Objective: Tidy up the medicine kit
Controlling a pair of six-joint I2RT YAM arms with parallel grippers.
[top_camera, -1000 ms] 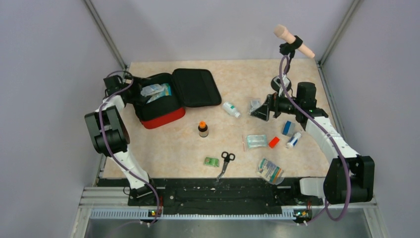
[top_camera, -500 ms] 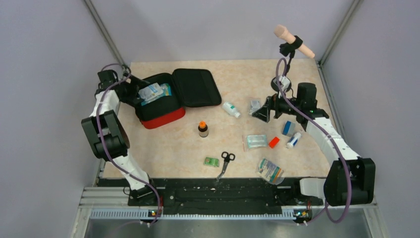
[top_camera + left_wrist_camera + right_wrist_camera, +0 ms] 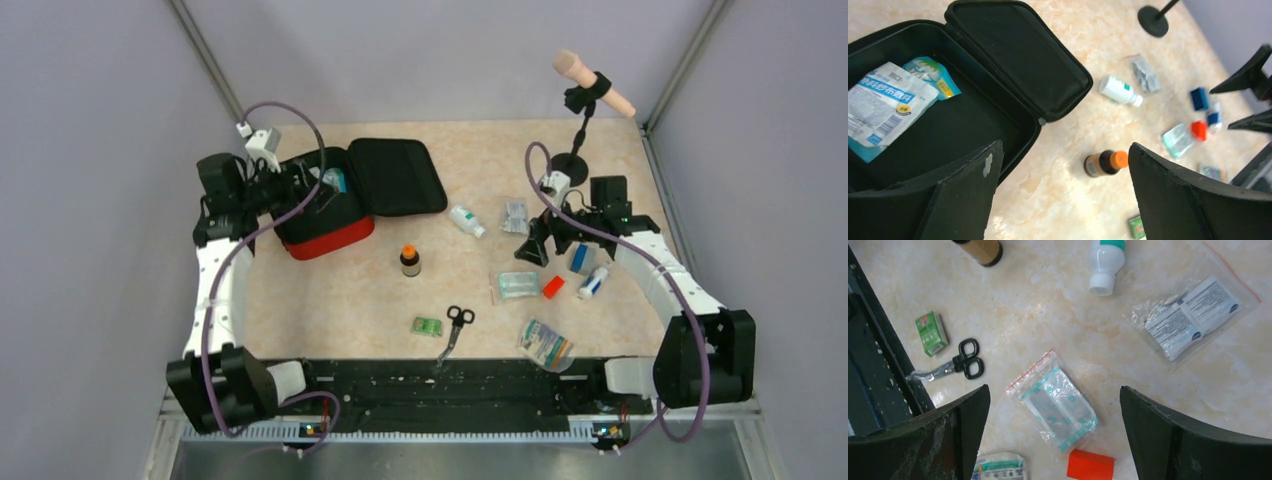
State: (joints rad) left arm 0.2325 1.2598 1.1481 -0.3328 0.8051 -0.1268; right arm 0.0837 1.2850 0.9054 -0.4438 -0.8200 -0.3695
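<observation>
Hands both spread wide, holding nothing. Left hand has risen and swung over the red soft zippered medicine kit, open at the beige worktop's far left; right hand has dropped toward a clear zip bag of plasters.

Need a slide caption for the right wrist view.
Open right gripper above a clear zip bag; scissors, green box, orange block and white bottle lie loose on the table.
</observation>
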